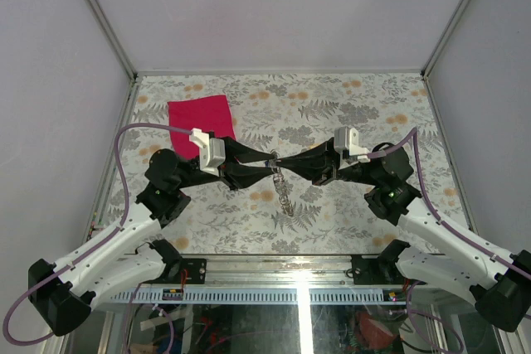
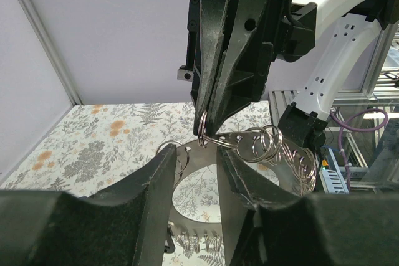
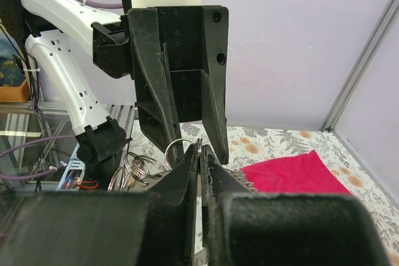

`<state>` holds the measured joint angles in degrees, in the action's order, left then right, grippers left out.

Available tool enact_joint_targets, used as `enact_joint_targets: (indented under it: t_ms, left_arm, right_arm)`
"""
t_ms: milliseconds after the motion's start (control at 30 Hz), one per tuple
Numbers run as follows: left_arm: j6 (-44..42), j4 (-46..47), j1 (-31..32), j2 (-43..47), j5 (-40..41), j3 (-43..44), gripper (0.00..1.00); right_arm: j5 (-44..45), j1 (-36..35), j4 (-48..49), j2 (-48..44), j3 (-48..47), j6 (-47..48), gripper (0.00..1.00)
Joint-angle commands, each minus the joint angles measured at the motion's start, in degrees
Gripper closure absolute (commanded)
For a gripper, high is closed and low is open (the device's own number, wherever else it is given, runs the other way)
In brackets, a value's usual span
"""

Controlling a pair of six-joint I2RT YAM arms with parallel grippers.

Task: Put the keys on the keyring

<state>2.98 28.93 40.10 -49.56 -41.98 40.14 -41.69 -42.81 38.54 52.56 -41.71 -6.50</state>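
Keyring [image 2: 202, 132] up off the table [image 1: 357, 113], pinched edge-on in the tips of the right gripper [image 3: 198, 167], its jaws clamped flat on the thin wire loop. Facing it nose to nose, the left gripper [image 2: 196, 175], jaws parted, the loop just above the gap and neither finger [image 2: 156, 179] visibly touching it. A bunch of silvery rings [image 2: 268, 144] dangles off the loop, trailing down as a chain [image 1: 284, 194] between the two arms. Can't pick out the keys in that tangle. Red cloth [image 1: 202, 118] lies far left, well apart.
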Motion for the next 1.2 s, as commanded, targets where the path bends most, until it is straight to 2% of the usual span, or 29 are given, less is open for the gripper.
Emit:
enact_joint_targets:
  t_ms: [0, 400, 600, 867, 967, 1067, 1167]
  left_arm:
    - [0.5, 4.6, 0.2, -0.2, 0.2, 1.2, 0.67]
    - [0.8, 5.1, 0.2, -1.3, 0.0, 1.6, 0.79]
    - [0.9, 5.0, 0.2, -1.5, -0.2, 2.1, 0.99]
    - [-1.5, 3.7, 0.2, -0.7, -0.6, 1.7, 1.00]
    - [-2.2, 3.4, 0.2, -0.4, -1.1, 1.4, 1.00]
    - [-2.6, 3.0, 0.2, -0.4, -1.8, 1.5, 1.00]
    - [-3.4, 1.9, 0.2, -0.2, -2.3, 1.8, 1.00]
  right_arm:
    - [-1.5, -0.4, 5.1, 0.4, -0.6, -0.1, 1.00]
    - [-4.0, -0.4, 5.3, 1.2, -0.9, -1.1, 1.00]
    - [-4.5, -0.4, 5.0, 1.5, -0.6, -1.1, 1.00]
    - [-3.5, -0.4, 4.2, 0.0, -0.9, -0.1, 0.98]
    - [-2.9, -0.4, 1.9, -1.1, -1.5, 0.9, 0.87]
    - [-2.2, -0.4, 0.1, -2.3, -1.6, 2.0, 0.69]
    - [-1.0, -0.4, -3.2, -4.3, -2.0, 4.2, 0.61]
